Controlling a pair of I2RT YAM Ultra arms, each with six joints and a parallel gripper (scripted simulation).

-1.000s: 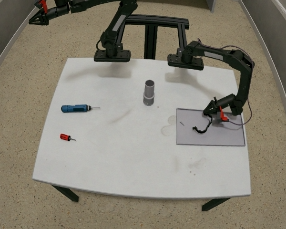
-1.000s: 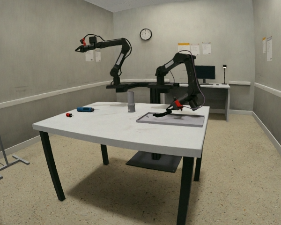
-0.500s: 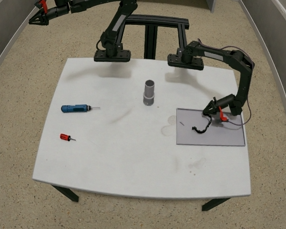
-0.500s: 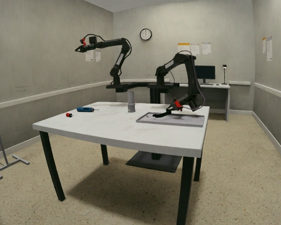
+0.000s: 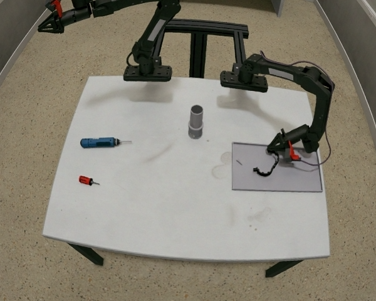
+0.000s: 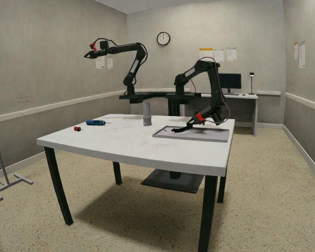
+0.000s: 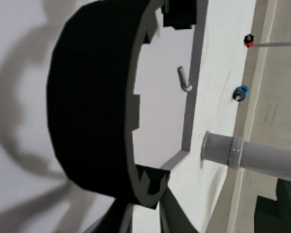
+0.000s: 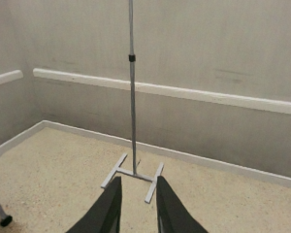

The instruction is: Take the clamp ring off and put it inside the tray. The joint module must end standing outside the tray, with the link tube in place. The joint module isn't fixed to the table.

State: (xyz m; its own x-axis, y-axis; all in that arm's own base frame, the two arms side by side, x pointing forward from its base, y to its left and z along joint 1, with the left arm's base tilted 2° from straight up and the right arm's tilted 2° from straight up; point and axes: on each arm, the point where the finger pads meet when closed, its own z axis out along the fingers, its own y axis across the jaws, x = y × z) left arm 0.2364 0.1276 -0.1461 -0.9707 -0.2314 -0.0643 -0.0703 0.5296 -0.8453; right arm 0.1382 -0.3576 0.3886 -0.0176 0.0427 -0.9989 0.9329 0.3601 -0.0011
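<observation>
Hanging over the tray (image 5: pixel 295 182) (image 6: pixel 211 138) (image 7: pixel 188 123), the open black clamp ring (image 5: pixel 264 175) (image 6: pixel 180 130) (image 7: pixel 87 97) is pinched at one end by the left gripper (image 5: pixel 269 150) (image 6: pixel 189 124) (image 7: pixel 145 190), its fingers narrow around it. Good placing likely means lowering it within the rim before letting go. The tray also holds a small pin-like piece (image 5: pixel 239 162) (image 6: pixel 165 130) (image 7: pixel 183 80). Outside, the joint module (image 5: pixel 195 132) (image 6: pixel 147 121) (image 7: pixel 217 148) stands upright with the link tube (image 5: pixel 196 118) (image 6: pixel 146 108) (image 7: pixel 269 157) in place. Well apart, the right gripper (image 5: pixel 38 30) (image 6: pixel 84 56) (image 8: pixel 139 184) holds nothing, fingers slightly parted.

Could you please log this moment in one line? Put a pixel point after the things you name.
left fingers (image 5: pixel 271 148) (image 6: pixel 190 122): shut on ring (image 5: pixel 263 174) (image 6: pixel 180 130) (image 7: pixel 92 97) | ring: over tray (image 5: pixel 291 182) (image 6: pixel 190 138) (image 7: pixel 160 121) | module (image 5: pixel 195 133) (image 6: pixel 147 121) (image 7: pixel 216 147): upright outside tray, tube (image 5: pixel 196 119) (image 6: pixel 146 108) (image 7: pixel 272 157) in place | right fingers (image 5: pixel 40 29) (image 6: pixel 86 55): apart, empty
</observation>
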